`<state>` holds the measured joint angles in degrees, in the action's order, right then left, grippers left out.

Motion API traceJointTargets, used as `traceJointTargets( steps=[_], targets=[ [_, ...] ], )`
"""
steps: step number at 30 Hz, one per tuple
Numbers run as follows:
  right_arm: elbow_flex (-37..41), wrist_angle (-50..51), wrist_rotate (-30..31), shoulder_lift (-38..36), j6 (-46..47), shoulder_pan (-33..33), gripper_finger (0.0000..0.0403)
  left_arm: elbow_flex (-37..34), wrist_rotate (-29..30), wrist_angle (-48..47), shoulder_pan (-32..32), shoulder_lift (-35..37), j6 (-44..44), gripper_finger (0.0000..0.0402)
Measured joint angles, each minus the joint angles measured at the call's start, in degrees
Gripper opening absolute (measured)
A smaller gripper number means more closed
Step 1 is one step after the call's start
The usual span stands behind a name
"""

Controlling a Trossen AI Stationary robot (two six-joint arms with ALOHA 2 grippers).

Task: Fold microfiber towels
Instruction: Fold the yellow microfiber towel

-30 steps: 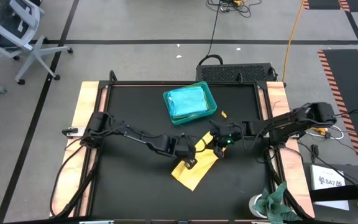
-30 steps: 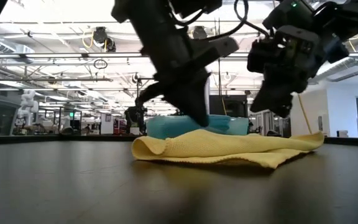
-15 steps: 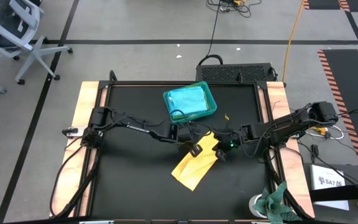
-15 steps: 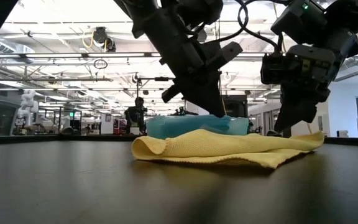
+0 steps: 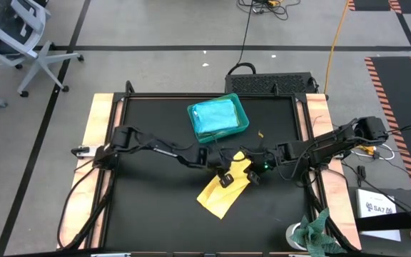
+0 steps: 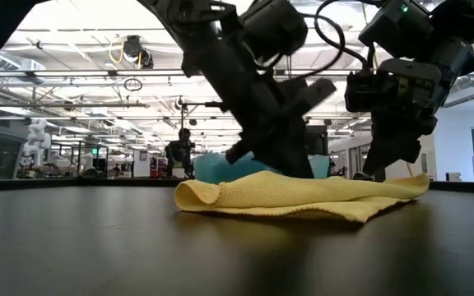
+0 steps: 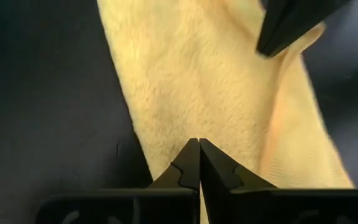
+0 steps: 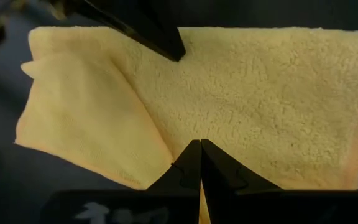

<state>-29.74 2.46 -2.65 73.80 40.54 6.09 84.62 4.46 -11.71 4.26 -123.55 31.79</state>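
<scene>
A yellow microfiber towel (image 5: 220,193) lies folded and flat on the black table, a little right of centre; it also shows in the low view (image 6: 303,197). My left gripper (image 5: 227,178) is shut with its tips on the towel's far part, also in the left wrist view (image 7: 199,143). My right gripper (image 5: 252,175) is shut just to its right, tips at the towel's far right part, also in the right wrist view (image 8: 199,143). More towels, turquoise (image 5: 216,118), lie in a teal tray. My left gripper comes down slanting from the table's left, and its shut fingertips (image 7: 188,158) rest on the towel's top layer (image 7: 191,118). No cloth shows between the fingers. The towel lies flat on the table. My right gripper comes down slanting from the table's right, and its shut fingertips (image 8: 211,158) rest on the towel's top surface (image 8: 216,118), near its far right edge. No cloth shows between the fingers. The towel lies flat under them.
The teal tray (image 5: 242,114) stands at the table's far middle, just behind the towel, and shows in the low view (image 6: 208,168). A mottled green-and-white rag (image 5: 318,232) lies at the near right corner. Bare black table lies left of and in front of the towel.
My left gripper has lifted off the towel, gone a little toward the table's right, and come down on the towel again. My right gripper has gone down onto the towel's far right part. The towel has kept its shape and place.
</scene>
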Motion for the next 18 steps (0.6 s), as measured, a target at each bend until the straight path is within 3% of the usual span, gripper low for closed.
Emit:
traceJointTargets(
  steps=[9,18],
  targets=[
    [0.0,1.7,0.1,0.0,1.5,0.0,0.0,0.0,0.7,0.0,0.4,-1.6,0.5,0.0003],
    [-0.2,15.3,2.9,-0.1,2.5,0.0,0.0,0.0,1.0,-0.1,0.3,-1.6,0.5,0.0004]
  ],
)
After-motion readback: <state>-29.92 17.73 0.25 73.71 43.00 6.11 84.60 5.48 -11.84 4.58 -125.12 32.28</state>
